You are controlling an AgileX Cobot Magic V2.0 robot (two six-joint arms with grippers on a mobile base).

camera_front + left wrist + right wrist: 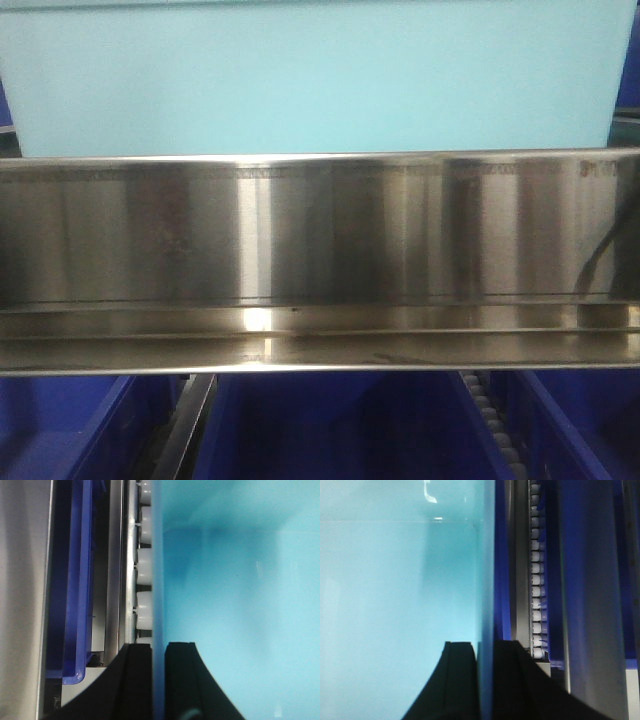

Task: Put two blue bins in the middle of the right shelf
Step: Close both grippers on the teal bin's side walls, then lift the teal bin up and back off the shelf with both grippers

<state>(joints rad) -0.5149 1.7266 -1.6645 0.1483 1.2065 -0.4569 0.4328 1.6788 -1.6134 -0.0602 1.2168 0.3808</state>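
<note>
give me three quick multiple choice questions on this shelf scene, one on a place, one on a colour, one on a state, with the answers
1. In the front view, where is the pale blue bin relative to the steel rail?
A. above it
B. below it
C. left of it

2. What colour are the lower bins under the rail?
A. red
B. dark blue
C. green

3. How does the left gripper stand?
A. open in free air
B. shut on a roller
C. clamped on the pale blue bin's wall

Answers:
1 A: the pale blue bin fills the top of the picture, over the rail.
2 B: deep blue tubs show beneath the rail.
3 C: a black finger sits on each side of the wall.
</note>
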